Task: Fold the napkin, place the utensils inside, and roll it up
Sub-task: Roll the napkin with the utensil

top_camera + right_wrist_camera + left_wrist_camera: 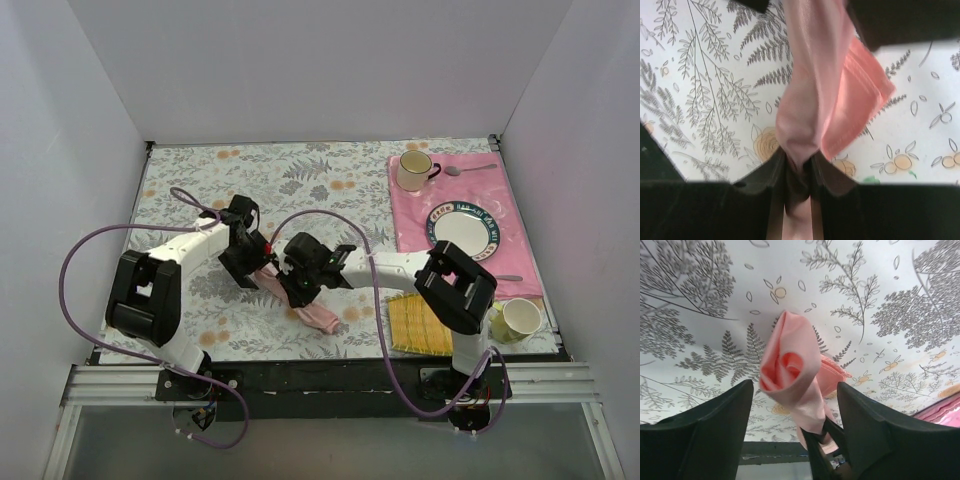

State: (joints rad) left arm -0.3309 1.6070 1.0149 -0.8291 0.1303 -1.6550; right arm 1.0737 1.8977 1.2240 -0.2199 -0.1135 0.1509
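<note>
We see the napkin (pixel 318 315) rolled into a long pink tube, lying slanted a little below the middle of the top view. The right gripper (pixel 799 167) has its two fingers pinched tight on the napkin. In the right wrist view the cloth is squeezed between them at the bottom middle of the frame, and a loose flap sticks out to the right. The left gripper (pixel 794 390) is spread wide, with one dark finger (pixel 715 435) at the lower left of its view and the other at the lower right. The curled end of the roll sits between them with a gap on each side. Under it all is a tablecloth (pixel 300 180) with grey ferns and orange flowers. In the upper right of the top view a pink placemat (pixel 410 225) holds a mug (pixel 413 170), a plate (pixel 465 228) and a silver spoon (pixel 470 168) — and in the lower right lie a yellow mat (pixel 418 322) and a pale cup (pixel 520 318)
</note>
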